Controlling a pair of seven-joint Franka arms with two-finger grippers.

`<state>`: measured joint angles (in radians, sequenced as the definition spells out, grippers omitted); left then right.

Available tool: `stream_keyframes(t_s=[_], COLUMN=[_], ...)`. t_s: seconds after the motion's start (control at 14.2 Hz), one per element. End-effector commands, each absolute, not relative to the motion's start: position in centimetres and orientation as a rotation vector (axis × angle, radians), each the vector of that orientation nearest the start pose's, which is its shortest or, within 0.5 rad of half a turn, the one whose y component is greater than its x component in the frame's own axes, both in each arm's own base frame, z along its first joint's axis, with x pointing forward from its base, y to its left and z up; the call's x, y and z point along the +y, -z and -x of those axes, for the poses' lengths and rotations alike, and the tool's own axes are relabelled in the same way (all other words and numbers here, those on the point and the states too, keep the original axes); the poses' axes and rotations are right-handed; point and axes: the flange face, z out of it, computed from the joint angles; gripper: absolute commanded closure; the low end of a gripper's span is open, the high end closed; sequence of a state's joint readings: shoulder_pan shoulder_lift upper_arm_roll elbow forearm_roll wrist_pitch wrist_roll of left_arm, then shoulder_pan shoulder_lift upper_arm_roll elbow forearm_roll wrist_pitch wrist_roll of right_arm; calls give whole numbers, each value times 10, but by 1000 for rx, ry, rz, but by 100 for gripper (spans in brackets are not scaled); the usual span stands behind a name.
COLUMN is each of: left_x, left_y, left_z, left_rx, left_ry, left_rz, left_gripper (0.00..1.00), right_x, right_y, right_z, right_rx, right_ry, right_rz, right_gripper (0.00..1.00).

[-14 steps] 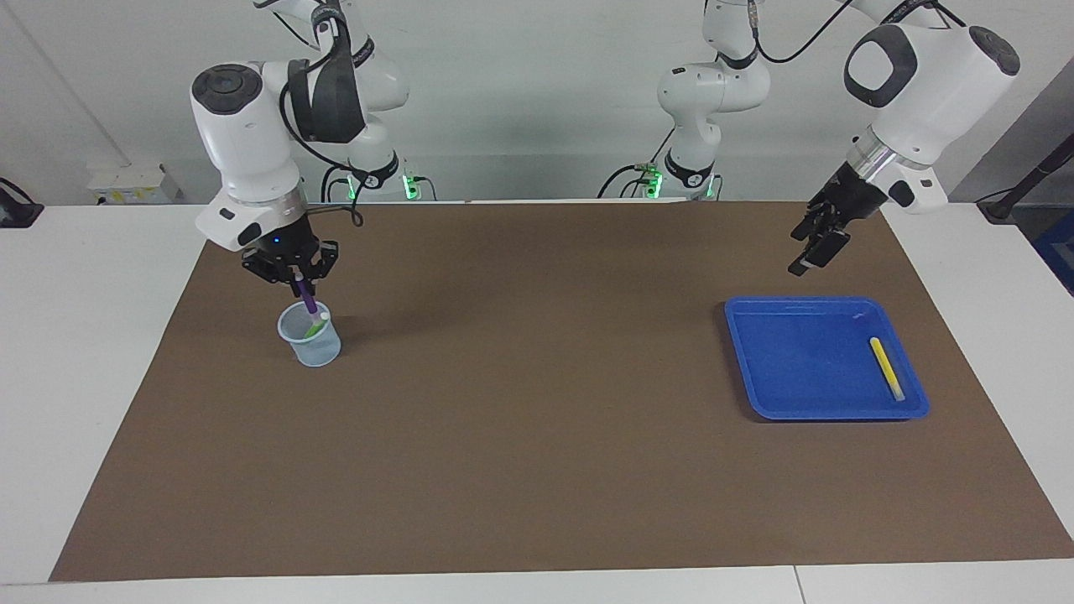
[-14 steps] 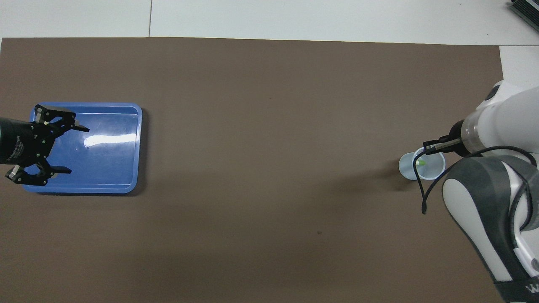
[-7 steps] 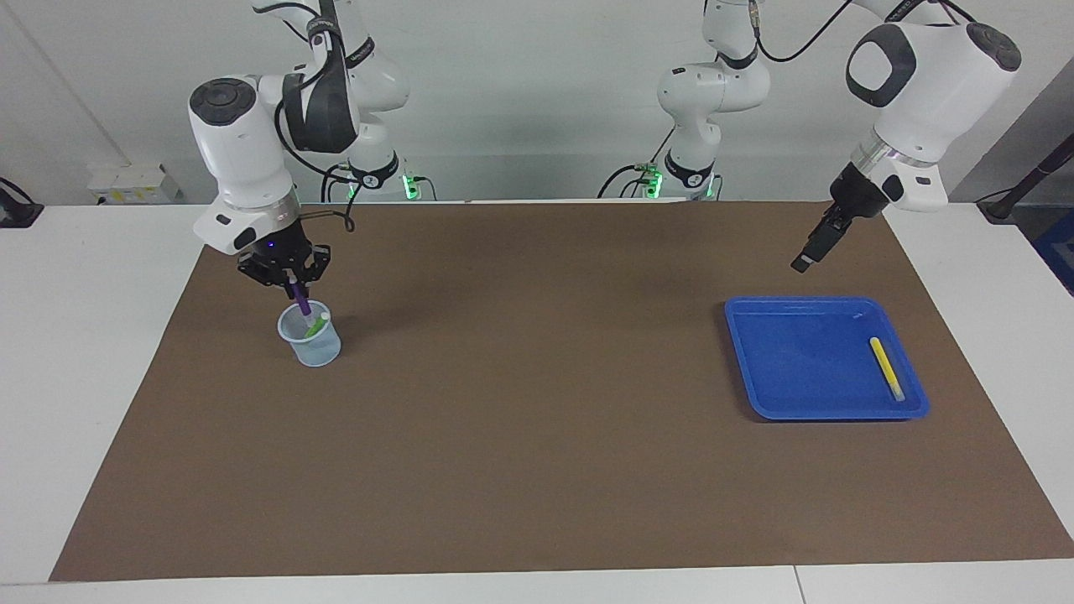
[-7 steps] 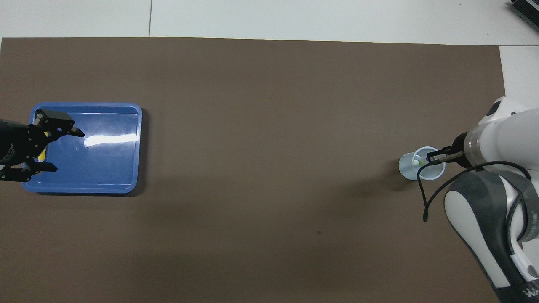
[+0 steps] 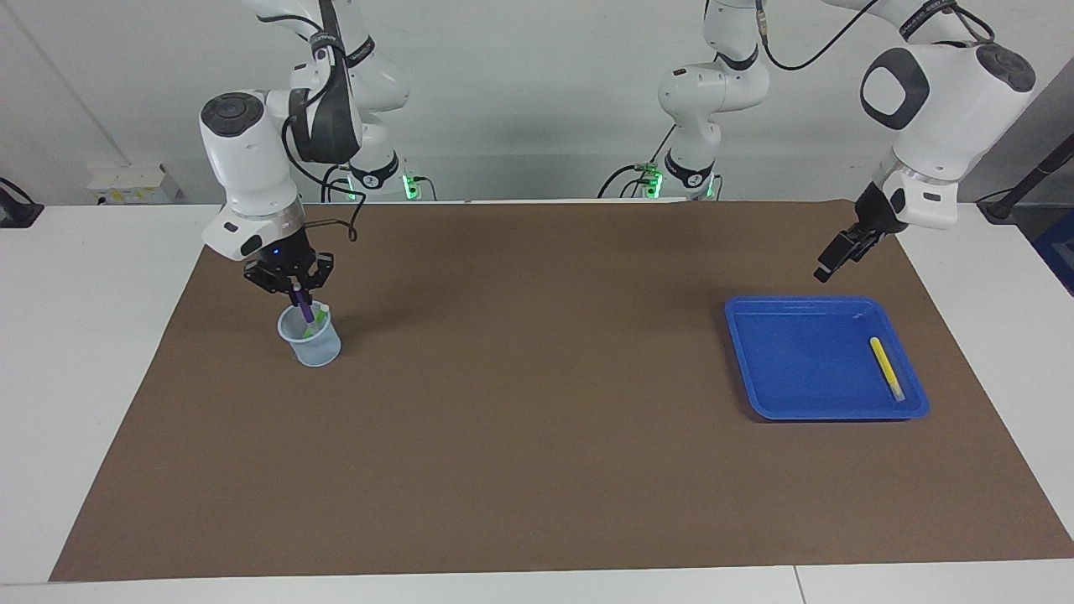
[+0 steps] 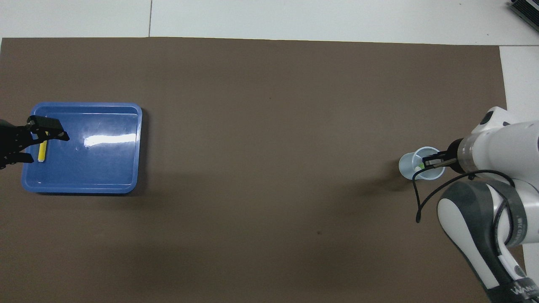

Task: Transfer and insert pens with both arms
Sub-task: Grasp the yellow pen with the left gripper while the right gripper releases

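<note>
So there were two containers on the brown mat (image 5: 537, 436). The clear cup (image 5: 312, 340) sat at the right arm's end of the table, around 9 o'clock in the facing view. It had the green pen (image 5: 315, 325) leaning inside, cap end poking just over the rim. The purple pen (image 5: 302, 304) was standing nearly upright with its lower end down in the cup too, and the right gripper (image 5: 293, 288) was right over the cup, clenched on the top of that purple pen.

The blue tray (image 5: 789, 369) was at the left arm's end, around 3 o'clock in the facing view, well apart from the cup. Only one thing in it: the yellow pen (image 5: 885, 367), lying flat along the tray's edge toward the left arm's end of the table, pale cap end pointing away from the robots.

The left gripper (image 5: 836, 257) hung in the air over the tray. From overhead its fingers (image 6: 52, 126) were spread wide apart, holding nothing, not touching the tray or the yellow pen.
</note>
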<state>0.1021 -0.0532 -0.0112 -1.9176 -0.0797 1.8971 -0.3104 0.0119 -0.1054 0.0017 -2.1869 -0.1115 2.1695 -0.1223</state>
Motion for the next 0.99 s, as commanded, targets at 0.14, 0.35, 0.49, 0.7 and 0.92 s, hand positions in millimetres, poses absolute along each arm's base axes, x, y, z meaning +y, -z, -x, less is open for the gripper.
stream_keyframes(t_s=[0.14, 0.35, 0.49, 0.7, 0.92], left_x=[90, 95, 99, 106, 135], left_y=[-471, -443, -424, -388, -358], left_z=[-555, -569, -579, -592, -594], left_rx=[-262, -184, -53, 73, 103], left_ry=[21, 47, 58, 41, 29], left_rz=[3141, 3141, 3118, 3046, 3048], left_gripper=[0, 0, 0, 0, 0], right_x=[-17, -20, -27, -26, -23], right_y=[-410, -397, -390, -389, -391], right_z=[-513, -515, -516, -517, -519], right_rx=[-355, -337, -279, -286, -297], right_ry=[172, 155, 139, 134, 127], right_rz=[3235, 3234, 3238, 3237, 3237], right_gripper=[100, 100, 100, 47, 2])
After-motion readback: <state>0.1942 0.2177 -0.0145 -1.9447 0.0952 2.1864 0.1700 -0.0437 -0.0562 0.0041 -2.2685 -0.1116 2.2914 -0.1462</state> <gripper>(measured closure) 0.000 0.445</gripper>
